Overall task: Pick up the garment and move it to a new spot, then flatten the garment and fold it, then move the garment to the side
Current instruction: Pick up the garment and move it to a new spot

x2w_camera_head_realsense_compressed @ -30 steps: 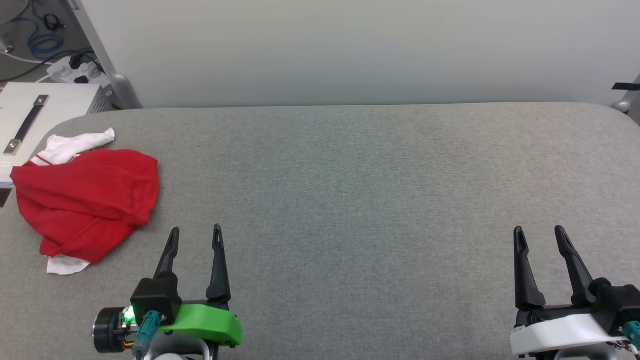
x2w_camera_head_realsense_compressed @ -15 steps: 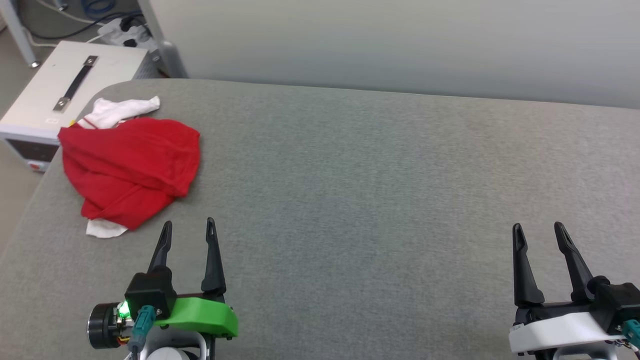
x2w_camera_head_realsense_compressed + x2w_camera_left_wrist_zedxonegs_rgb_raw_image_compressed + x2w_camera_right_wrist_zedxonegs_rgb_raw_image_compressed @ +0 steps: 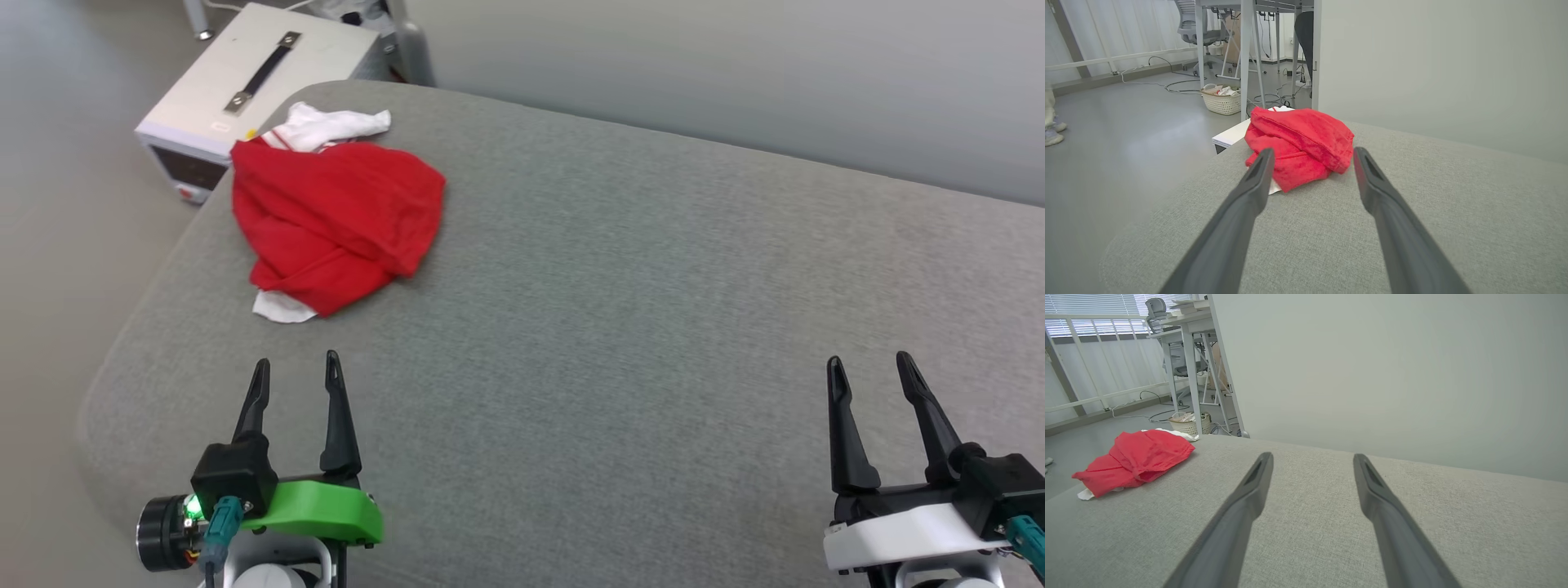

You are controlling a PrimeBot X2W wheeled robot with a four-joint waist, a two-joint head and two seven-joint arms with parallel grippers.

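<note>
The garment point(image 3: 335, 220) is seen crumpled in a red heap at the far left corner of the grey padded table point(image 3: 637, 327), and white sleeve parts are shown at its far and near ends. The left gripper point(image 3: 296, 371) is held at the near left, spread wide and empty, pointed toward the garment but apart from it. The right gripper point(image 3: 869, 369) is held at the near right, also wide and empty.

Black tapered fingers point(image 3: 336, 408), green left shell point(image 3: 318, 510), white right shell point(image 3: 906, 535), teal plugs point(image 3: 219, 527)
</note>
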